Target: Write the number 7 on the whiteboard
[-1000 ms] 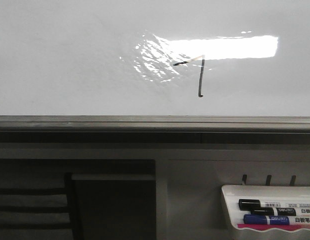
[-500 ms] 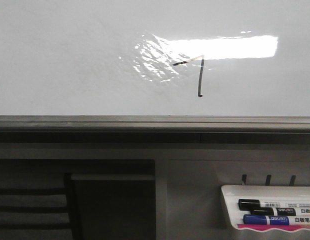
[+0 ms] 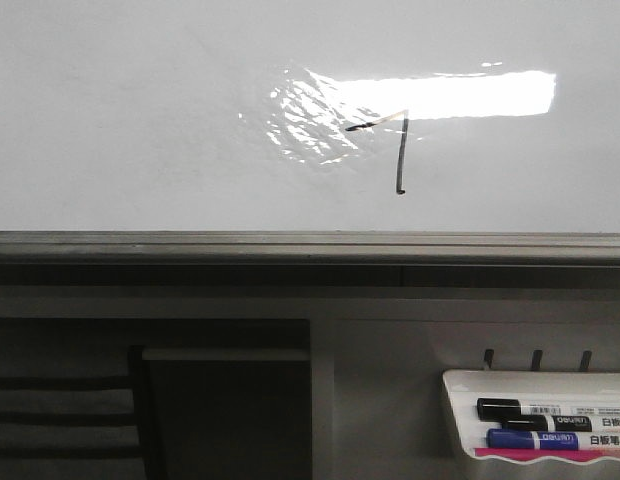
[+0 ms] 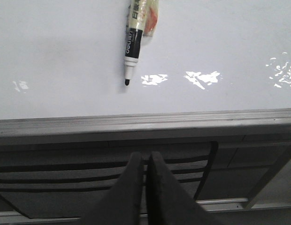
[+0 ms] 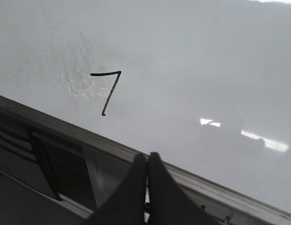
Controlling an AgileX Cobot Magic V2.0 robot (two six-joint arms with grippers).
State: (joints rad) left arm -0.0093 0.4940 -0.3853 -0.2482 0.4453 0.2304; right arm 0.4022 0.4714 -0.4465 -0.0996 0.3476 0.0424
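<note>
The whiteboard (image 3: 140, 120) lies flat across the far part of the front view, its frame edge (image 3: 310, 245) running along its near side. The 7 (image 3: 398, 150) sits on the board right of centre, its top stroke crossing the lower edge of the glare (image 3: 440, 95). Nearer than the frame and to the right, a tray (image 3: 460, 420) holds three markers (image 3: 550, 425) lying side by side. In the left wrist view, a marker (image 4: 134, 42) lies on the board, tip toward the frame, apart from it.
</note>
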